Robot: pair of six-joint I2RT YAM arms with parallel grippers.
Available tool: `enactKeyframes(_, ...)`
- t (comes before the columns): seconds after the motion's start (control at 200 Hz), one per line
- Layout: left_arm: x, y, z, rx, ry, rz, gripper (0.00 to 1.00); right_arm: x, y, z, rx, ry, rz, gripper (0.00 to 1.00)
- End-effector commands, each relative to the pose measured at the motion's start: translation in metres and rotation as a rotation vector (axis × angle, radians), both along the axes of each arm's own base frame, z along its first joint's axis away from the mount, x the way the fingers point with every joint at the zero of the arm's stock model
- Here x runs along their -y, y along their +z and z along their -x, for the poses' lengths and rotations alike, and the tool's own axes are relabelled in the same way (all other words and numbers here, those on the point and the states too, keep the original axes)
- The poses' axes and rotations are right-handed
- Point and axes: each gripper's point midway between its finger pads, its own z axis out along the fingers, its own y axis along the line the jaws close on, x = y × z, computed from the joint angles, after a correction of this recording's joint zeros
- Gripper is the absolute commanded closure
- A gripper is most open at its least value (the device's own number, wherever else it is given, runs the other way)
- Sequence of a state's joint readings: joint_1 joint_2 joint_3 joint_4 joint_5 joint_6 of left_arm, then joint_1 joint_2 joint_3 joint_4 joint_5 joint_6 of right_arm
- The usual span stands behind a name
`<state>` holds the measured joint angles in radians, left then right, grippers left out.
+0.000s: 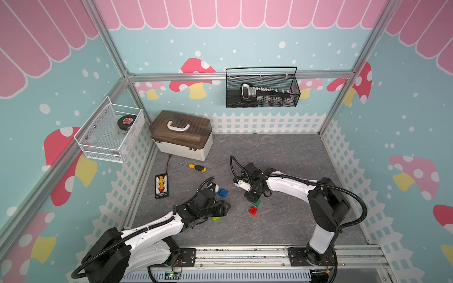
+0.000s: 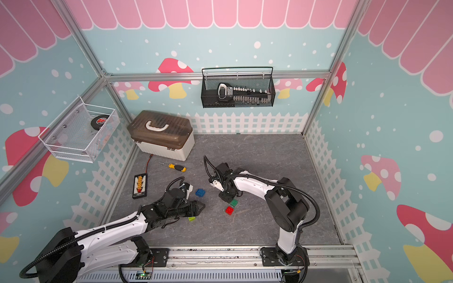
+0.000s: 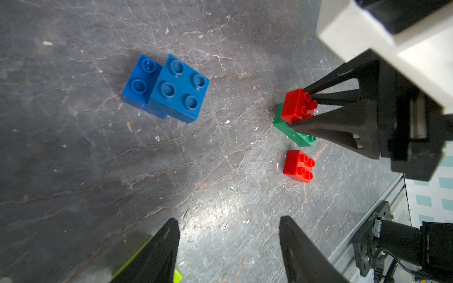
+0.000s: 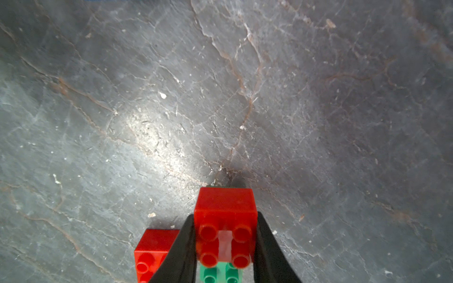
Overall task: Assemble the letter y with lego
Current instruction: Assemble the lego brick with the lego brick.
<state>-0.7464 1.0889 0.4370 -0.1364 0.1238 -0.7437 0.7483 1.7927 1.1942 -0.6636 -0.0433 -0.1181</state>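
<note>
My right gripper [image 4: 225, 242] is shut on a red brick [image 3: 297, 105], which sits on one end of the longer dark-green brick [image 3: 294, 134] lying on the mat. A second red brick [image 3: 297, 166] lies loose just beside them. Two blue bricks [image 3: 171, 88], joined in a step, rest farther left in both top views [image 1: 222, 192]. My left gripper [image 3: 229, 224] hangs open over bare mat, nothing between its fingers. The lime-green brick [image 1: 216, 218] lies partly hidden under it.
A yellow-handled screwdriver [image 1: 196, 167] and a black connector board [image 1: 161, 185] lie on the mat's left side. A brown-lidded toolbox [image 1: 181, 134] stands at the back left. Wire baskets hang on the left wall [image 1: 110, 132] and the back wall [image 1: 262, 88].
</note>
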Motion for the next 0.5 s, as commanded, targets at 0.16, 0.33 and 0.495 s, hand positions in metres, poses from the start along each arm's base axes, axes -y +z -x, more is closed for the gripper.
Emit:
enactKeyframes(0.16,-0.004,0.002,-0.004,0.024,0.019,-0.001,0.34,0.025,-0.045,0.033,-0.130,0.075,0.163,0.74)
enactKeyframes(0.33,-0.005,0.003,-0.004,0.025,0.022,0.000,0.34,0.014,-0.043,0.033,-0.153,0.021,0.105,0.74)
enactKeyframes(0.495,-0.007,0.003,-0.004,0.025,0.024,-0.005,0.34,0.016,-0.046,0.038,-0.177,-0.021,0.104,0.75)
